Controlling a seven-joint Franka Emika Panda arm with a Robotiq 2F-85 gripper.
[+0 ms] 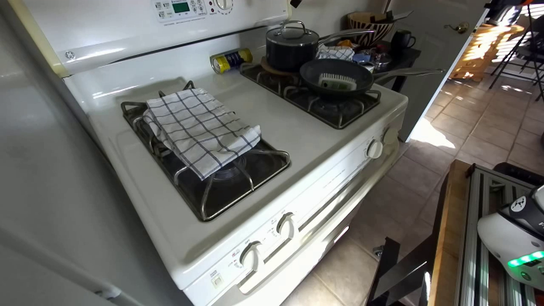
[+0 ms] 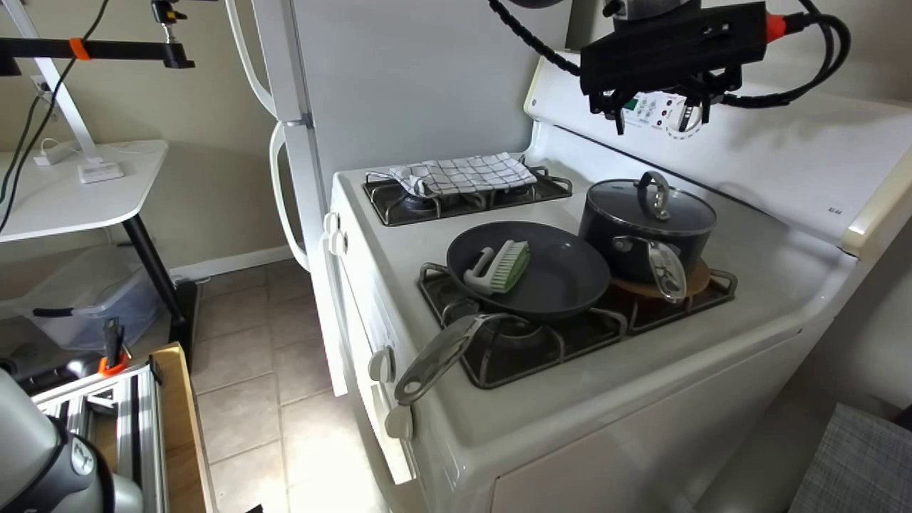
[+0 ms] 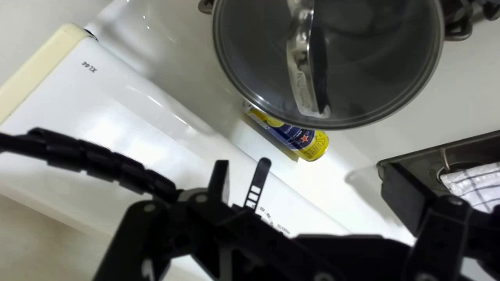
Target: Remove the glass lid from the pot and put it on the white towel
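Starting left in an exterior view: the white towel, folded and draped loosely over its burner grate, presumably laid there as a soft landing for glass. Moving right, a scrub brush sits in the frying pan, likely just parked there, the pan's long handle turned outward, perhaps for easy reach. That pan stands just beside the pot; whether the two touch, I can't tell. And here's the pot itself, up on a round brown board, perhaps put there for steadier footing. The glass lid is on it, seated flat, its metal handle arching upward: the obvious thing to grab. High above hangs the tool, jaws wide apart, nothing between them! The wrist view suggests why it's turned this way: the metal handle's length points into the gap, so a pinch across the narrow side looks on. But the tool doesn't look squarely over the lid, so I'd say it needs to slide across first, then drop. Watch the lift, too: with that pan so near, straight up looks the safer route.
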